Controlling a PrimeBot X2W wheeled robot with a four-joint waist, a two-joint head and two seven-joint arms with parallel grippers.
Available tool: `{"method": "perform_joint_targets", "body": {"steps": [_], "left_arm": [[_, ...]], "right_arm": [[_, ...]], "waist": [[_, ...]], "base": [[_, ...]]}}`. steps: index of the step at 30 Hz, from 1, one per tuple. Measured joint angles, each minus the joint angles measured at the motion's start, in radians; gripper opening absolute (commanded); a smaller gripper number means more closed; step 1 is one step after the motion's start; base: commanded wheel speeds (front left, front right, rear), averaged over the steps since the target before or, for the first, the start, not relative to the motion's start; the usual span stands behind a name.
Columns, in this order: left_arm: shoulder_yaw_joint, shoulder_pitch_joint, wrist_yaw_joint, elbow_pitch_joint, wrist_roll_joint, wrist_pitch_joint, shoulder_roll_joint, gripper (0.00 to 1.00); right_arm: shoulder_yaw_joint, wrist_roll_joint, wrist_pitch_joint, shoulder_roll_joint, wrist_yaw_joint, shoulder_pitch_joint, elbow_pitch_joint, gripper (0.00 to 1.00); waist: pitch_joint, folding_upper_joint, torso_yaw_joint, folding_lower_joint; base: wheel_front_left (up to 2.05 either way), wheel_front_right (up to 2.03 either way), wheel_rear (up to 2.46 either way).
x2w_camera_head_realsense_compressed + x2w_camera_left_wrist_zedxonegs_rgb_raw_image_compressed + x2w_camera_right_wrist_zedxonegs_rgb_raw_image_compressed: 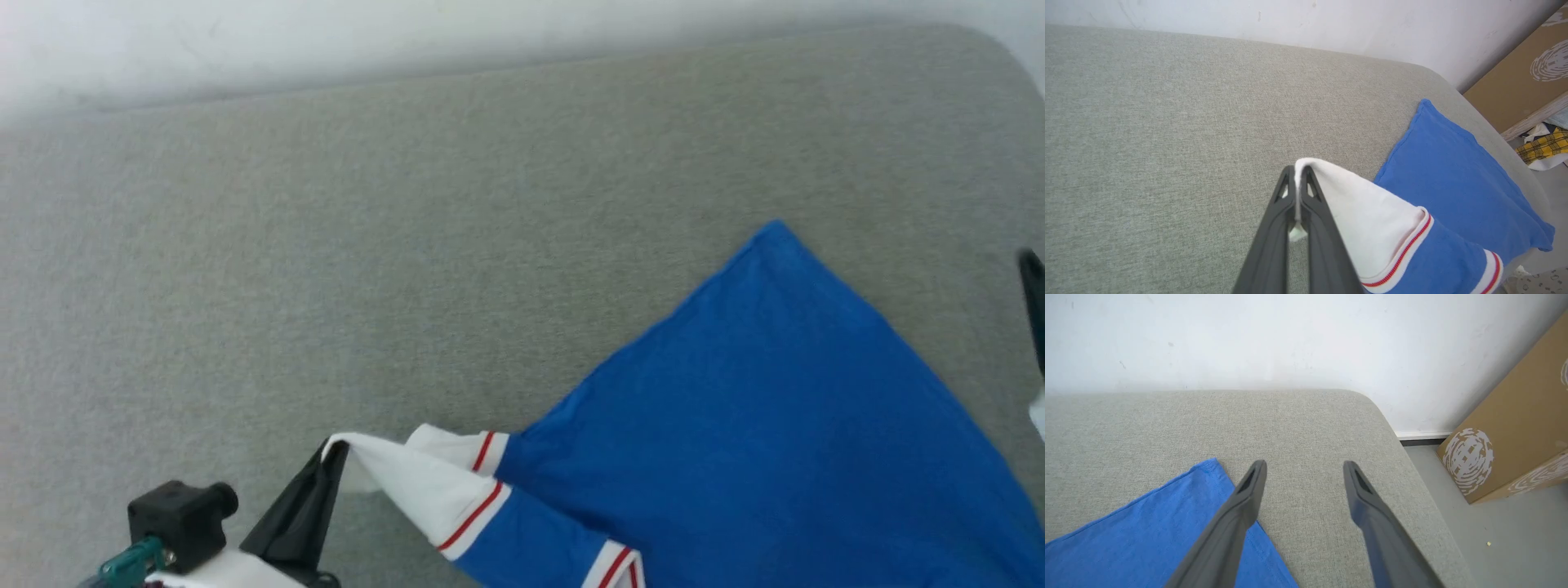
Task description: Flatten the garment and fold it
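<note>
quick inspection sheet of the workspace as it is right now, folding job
surface: grey fabric surface, mostly bare, rounded far corner
job's things: blue garment spread on the right part, one corner pointing at the wall; white sleeve end pulled up, not flat
clutter: yellow plaid cloth on the floor past the surface's edge
end effectors: left end effector shut on the white sleeve end; right end effector open, holding nothing, by the garment's blue corner
cables: teal cable at the left gripper
surroundings: white wall behind, cardboard box on the grey floor
</note>
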Motion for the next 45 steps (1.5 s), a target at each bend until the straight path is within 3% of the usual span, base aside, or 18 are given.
{"method": "perform_joint_targets", "body": {"steps": [9, 21, 22, 23, 24, 31, 40, 45], "left_arm": [[-0.046, -0.09, -0.042, 0.026, 0.014, -0.023, -0.047, 0.0], [-0.081, -0.161, -0.068, 0.075, 0.018, -0.044, -0.088, 0.0], [-0.082, -0.161, -0.068, 0.077, 0.018, -0.045, -0.089, 0.0], [-0.082, -0.161, -0.068, 0.079, 0.018, -0.045, -0.09, 0.0], [-0.082, -0.161, -0.068, 0.081, 0.018, -0.045, -0.09, 0.0], [-0.076, -0.162, -0.068, 0.091, 0.017, -0.055, -0.09, 0.0], [0.006, -0.286, -0.068, 0.122, 0.072, -0.121, -0.055, 0.0], [0.048, -0.445, -0.109, 0.183, 0.106, -0.158, -0.017, 0.0]], "right_arm": [[0.237, 0.001, 0.208, -0.102, 0.0, -0.24, 0.179, 1.0], [0.327, 0.025, 0.286, -0.194, 0.0, -0.32, 0.364, 1.0], [0.324, 0.036, 0.298, -0.201, 0.0, -0.32, 0.365, 0.82], [0.324, 0.049, 0.315, -0.209, 0.0, -0.32, 0.364, 0.82], [0.324, 0.061, 0.331, -0.217, 0.0, -0.32, 0.359, 0.0], [0.315, 0.068, 0.328, -0.213, 0.0, -0.31, 0.334, 0.0], [0.276, 0.058, 0.132, -0.114, 0.0, -0.323, 0.301, 0.0], [0.268, 0.054, 0.047, -0.079, 0.0, -0.39, 0.292, 0.0]], "waist": [[0.08, 0.0, 0.095, 0.0001], [0.183, 0.0, 0.225, 0.0001], [0.189, 0.0, 0.233, -0.0001], [0.195, 0.0, 0.24, -0.0002], [0.2, 0.0, 0.246, -0.0002], [0.197, 0.0, 0.251, 0.0], [0.099, 0.0, 0.211, -0.0001], [0.012, 0.0, 0.181, -0.0001]], "base": [[0.0, 0.0, 0.0], [0.0, 0.0, 0.0], [0.0, 0.0, 0.0], [0.0, 0.0, 0.0], [0.0, 0.0, 0.0], [0.0, 0.0, 0.0], [0.0, 0.0, 0.0], [0.0, 0.0, 0.0]]}}
